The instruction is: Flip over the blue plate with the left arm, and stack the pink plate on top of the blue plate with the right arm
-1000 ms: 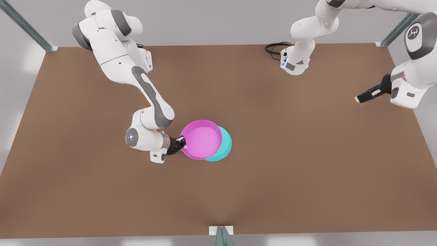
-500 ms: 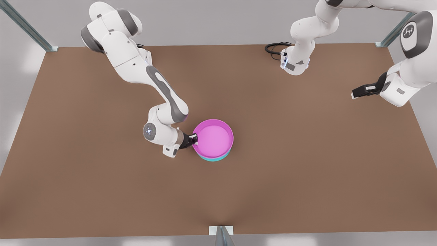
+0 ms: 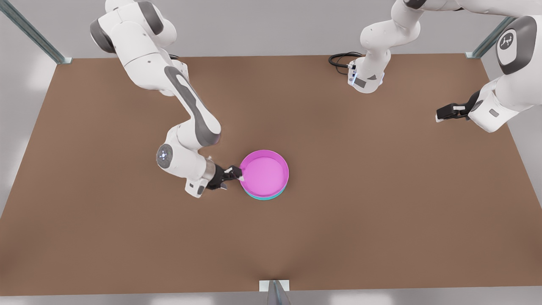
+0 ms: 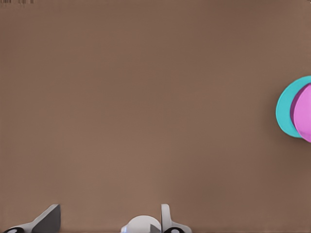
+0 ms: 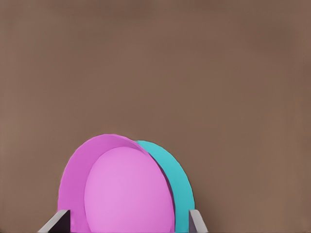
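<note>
Right gripper [image 3: 238, 174] is sitting with fingers apart beside the pink plate [image 3: 264, 173] stacked on the blue plate [image 3: 265, 196], while left gripper [image 3: 441, 115] is waiting far off, fingers spread.

Pink plate [image 3: 264, 173] stacked on blue plate [image 3: 266, 196], mid tabletop [image 3: 338, 212]. Right end effector [image 3: 238, 174] just beside the stack on the front view's left. Left end effector [image 3: 444, 114] well apart, near the tabletop's edge on the front view's right.
</note>
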Motion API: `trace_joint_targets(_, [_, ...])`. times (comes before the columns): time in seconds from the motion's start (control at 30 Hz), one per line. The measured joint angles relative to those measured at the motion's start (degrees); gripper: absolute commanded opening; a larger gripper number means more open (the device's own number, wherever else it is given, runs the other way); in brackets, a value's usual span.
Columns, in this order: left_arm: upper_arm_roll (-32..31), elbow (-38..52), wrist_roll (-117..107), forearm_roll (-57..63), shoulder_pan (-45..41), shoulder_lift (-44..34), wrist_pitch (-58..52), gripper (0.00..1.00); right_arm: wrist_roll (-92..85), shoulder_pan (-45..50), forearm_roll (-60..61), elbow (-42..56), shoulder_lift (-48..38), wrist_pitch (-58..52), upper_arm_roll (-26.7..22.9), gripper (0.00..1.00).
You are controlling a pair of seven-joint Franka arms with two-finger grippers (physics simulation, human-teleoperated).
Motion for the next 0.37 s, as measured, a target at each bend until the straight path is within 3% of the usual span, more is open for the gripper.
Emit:
trace_joint_targets(0.1, [0.0,0.1,0.7,-0.1,0.0,0.2,0.0,1.00,1.2,-5.4,-11.9,21.7,-1.6,-16.1,-1.0,1.00])
trace_joint_targets(0.2, [0.0,0.2,1.3,-0.2,0.0,0.3,0.0,1.00,1.9,-6.8,-26.1,31.9,-1.8,-31.5,-1.0,1.00])
trace_joint_targets(0.23, [0.0,0.2,1.5,-0.2,0.0,0.3,0.0,1.00,2.0,-6.8,-29.8,32.5,-2.7,-35.2,-2.7,1.00])
trace_joint_targets(0.27, [0.0,0.2,1.7,-0.3,0.0,0.3,0.0,1.00,2.0,-4.5,-31.3,29.2,-5.8,-37.7,-9.6,1.00])
trace_joint_targets(0.33, [0.0,0.2,2.0,-0.3,0.0,0.3,-0.1,1.00,2.5,-5.5,-31.8,11.9,-17.4,-38.5,-16.0,1.00])
trace_joint_targets(0.37, [0.0,0.2,2.1,-0.3,0.0,0.3,-0.1,1.00,2.9,-6.4,-31.9,8.7,-19.0,-38.7,-17.1,1.00])
